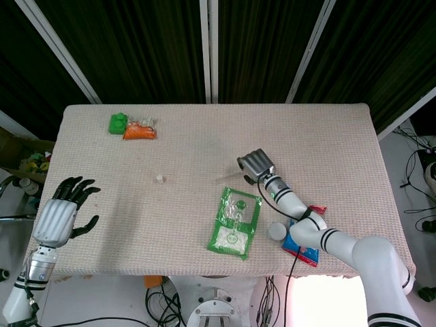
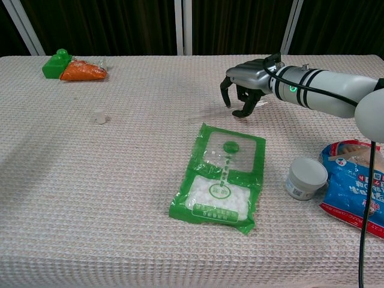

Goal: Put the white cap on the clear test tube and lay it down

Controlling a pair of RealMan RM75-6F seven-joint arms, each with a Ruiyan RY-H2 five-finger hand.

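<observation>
Curling over clear test tube (image 2: 211,111), right robot hand (image 2: 243,90) w/ fingers apart; green packet (image 2: 221,179) just beside.

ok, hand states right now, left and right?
Left hand: open, holding nothing, fingers spread.
Right hand: fingers curled down over the tube; whether it grips it cannot be told.

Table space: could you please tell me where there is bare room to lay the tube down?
The widest bare stretch lies between the white cap and the green pouch, running to the near edge. The far right corner of the table is bare too. It is crowded near right: white tub and blue packet.
</observation>
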